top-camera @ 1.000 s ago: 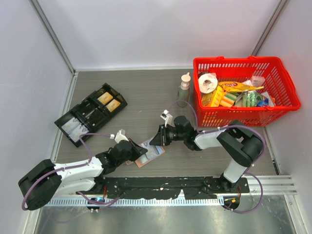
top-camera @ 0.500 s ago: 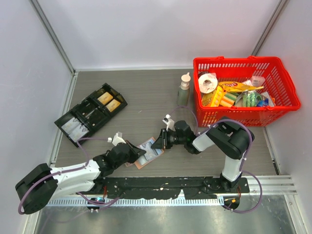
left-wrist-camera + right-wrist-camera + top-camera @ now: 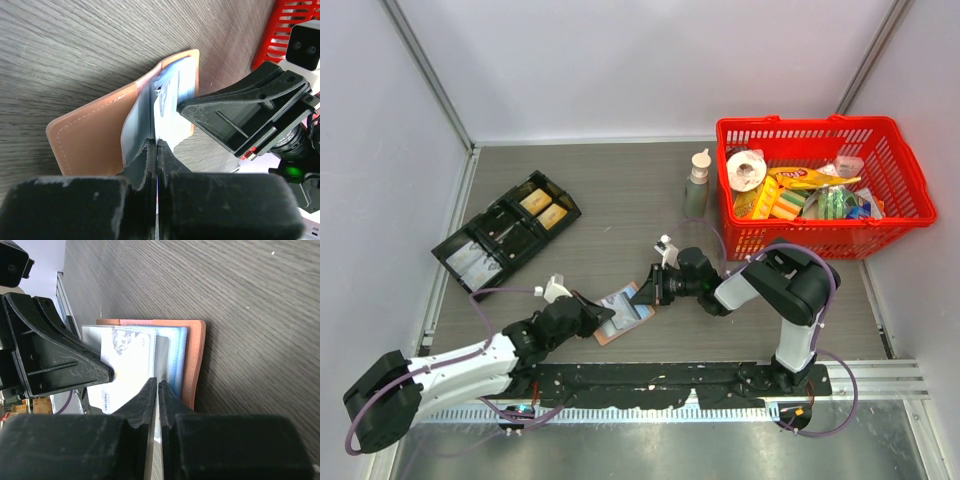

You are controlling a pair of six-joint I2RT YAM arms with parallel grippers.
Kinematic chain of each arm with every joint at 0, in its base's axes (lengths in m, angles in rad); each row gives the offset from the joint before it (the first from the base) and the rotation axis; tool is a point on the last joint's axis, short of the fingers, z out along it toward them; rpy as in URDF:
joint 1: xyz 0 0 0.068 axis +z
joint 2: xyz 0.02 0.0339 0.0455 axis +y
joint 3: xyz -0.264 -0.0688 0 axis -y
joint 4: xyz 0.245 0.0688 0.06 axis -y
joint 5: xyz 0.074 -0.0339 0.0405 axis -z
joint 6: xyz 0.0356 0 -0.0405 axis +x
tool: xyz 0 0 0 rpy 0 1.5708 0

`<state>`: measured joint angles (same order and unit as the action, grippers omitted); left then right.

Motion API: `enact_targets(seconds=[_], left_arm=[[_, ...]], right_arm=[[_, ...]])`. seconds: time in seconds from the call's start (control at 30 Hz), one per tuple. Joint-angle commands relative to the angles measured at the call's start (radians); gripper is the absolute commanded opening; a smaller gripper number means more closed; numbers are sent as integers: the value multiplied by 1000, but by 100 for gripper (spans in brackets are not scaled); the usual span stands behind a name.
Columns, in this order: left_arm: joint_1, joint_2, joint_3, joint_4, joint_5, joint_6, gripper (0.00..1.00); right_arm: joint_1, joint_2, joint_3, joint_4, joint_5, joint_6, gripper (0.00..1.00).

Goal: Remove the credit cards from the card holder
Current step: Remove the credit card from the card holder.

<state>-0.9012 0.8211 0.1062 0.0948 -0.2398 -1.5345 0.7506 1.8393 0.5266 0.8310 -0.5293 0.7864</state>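
The tan card holder (image 3: 610, 333) lies open on the table between both arms; its tan leather also shows in the left wrist view (image 3: 92, 137) and the right wrist view (image 3: 196, 357). A white credit card (image 3: 127, 362) with dark printed marks sticks out of its pale blue-grey lining (image 3: 136, 125). My left gripper (image 3: 156, 146) is shut on the thin edge of the lining flap beside the white card (image 3: 172, 107). My right gripper (image 3: 158, 385) is shut on a thin edge where the card meets the lining. The two grippers (image 3: 603, 316) (image 3: 646, 291) face each other across the holder.
A black compartment tray (image 3: 506, 234) with small items sits at the far left. A red basket (image 3: 823, 187) full of goods stands at the far right, with a pump bottle (image 3: 697, 186) beside it. Grey walls close in the table.
My left arm has drawn back toward the near left while its gripper stays at the holder. My right gripper has shifted slightly down onto the holder's edge. The holder has barely moved.
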Motion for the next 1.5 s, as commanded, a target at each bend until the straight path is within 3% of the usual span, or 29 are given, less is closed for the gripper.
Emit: enact_targets(seconds=[0.0, 0.17, 0.37, 0.6, 1.1, 1.47], left_arm=[[-1, -22, -14, -93, -30, -3, 0], [-1, -8, 1, -162, -24, 20, 0], [-2, 56, 6, -101, -9, 47, 0], [-2, 107, 13, -17, -1, 54, 0], [-1, 76, -39, 89, -7, 31, 0], [-2, -17, -68, 160, 0, 59, 10]], right_arm=[[-5, 41, -17, -170, 86, -70, 12], [-7, 18, -8, -208, 101, -91, 11], [-5, -70, 18, -246, 58, -116, 17], [38, -201, 128, -435, 77, -210, 18], [82, -100, 184, -515, 104, -236, 13], [82, -81, 151, -578, 167, -239, 10]])
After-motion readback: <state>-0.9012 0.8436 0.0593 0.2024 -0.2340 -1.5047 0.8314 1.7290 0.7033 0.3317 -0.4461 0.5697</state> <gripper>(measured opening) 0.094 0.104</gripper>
